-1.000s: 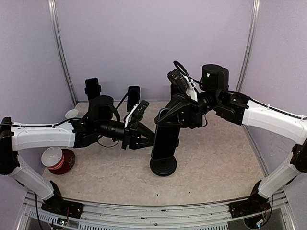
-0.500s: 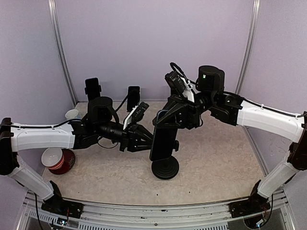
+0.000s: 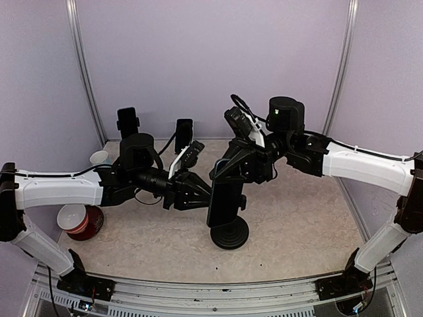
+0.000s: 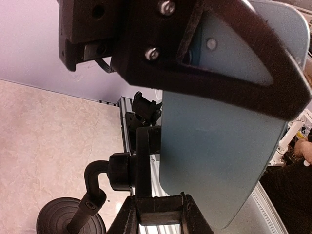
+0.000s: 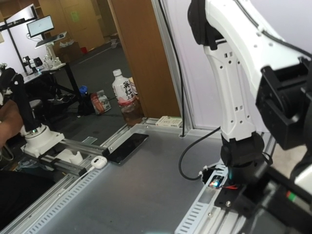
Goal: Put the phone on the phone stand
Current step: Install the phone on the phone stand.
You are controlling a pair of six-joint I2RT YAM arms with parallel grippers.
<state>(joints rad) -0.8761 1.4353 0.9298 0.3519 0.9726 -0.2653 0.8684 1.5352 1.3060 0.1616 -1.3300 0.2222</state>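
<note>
The phone stand (image 3: 229, 234) has a round black base, a bent neck and a flat cradle plate (image 4: 144, 161). My left gripper (image 3: 198, 191) is shut on the cradle from the left; its fingertips show at the bottom of the left wrist view, and a finger (image 4: 234, 63) of my right gripper crosses the phone. The phone (image 3: 223, 198) stands upright against the cradle. Its pale blue back (image 4: 219, 156) fills the left wrist view, and a thin gap shows at its lower end. My right gripper (image 3: 231, 166) is shut on the phone's top edge; its fingers are out of the right wrist view.
A red cup with a white cup inside (image 3: 79, 220) stands at the left. A small white cup (image 3: 99, 157) and two more black stands (image 3: 127, 121) (image 3: 184, 132) are at the back. The right wrist view looks past the table's frame rail (image 5: 214, 204) to a bottle (image 5: 124, 95).
The right arm has swung a little to the left with the phone. The stand's base has slid slightly toward the near right. The left gripper has kept its hold.
</note>
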